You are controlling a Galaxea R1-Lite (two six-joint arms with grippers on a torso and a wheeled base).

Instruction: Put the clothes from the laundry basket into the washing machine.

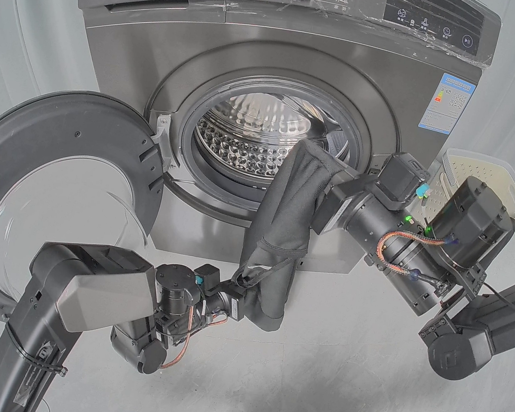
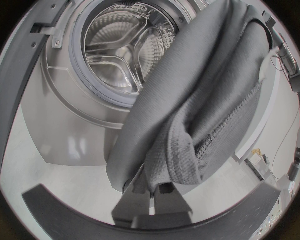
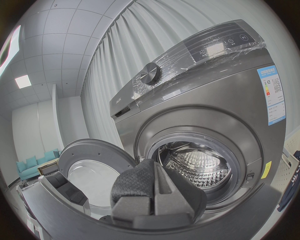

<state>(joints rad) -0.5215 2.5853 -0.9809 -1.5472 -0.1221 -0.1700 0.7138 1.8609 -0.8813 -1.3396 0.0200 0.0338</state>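
**Inspector:** Washer status?

**Assistant:** Washer (image 1: 327, 68) stands with its door (image 1: 52, 187) swung wide open to the robot's left. The drum (image 1: 249, 133) is exposed and its perforated metal wall shows.

**Inspector:** Item under task?

**Assistant:** 1 dark grey garment (image 1: 282, 232), held between 2 grippers. It hangs outside the drum, in front of the lower right of the opening. Its upper end is at the rim and its lower end is down past the front panel, above the floor (image 1: 308, 381).

**Inspector:** Right gripper?

**Assistant:** Right gripper (image 3: 154, 175) is just in front of the opening, at the garment's upper end. Its fingers are closed on the cloth, which bunches over 1 finger.

**Inspector:** Left gripper?

**Assistant:** Left gripper (image 2: 151, 187) is low, in front of the washer, near the door's inner edge. Its fingers pinch the garment's lower hem, and the cloth rises from there towards the right gripper.

**Inspector:** Basket?

**Assistant:** Basket (image 1: 495, 180), pale and perforated, stands just beside the washer on the robot's right, behind the right arm. I cannot tell its contents.
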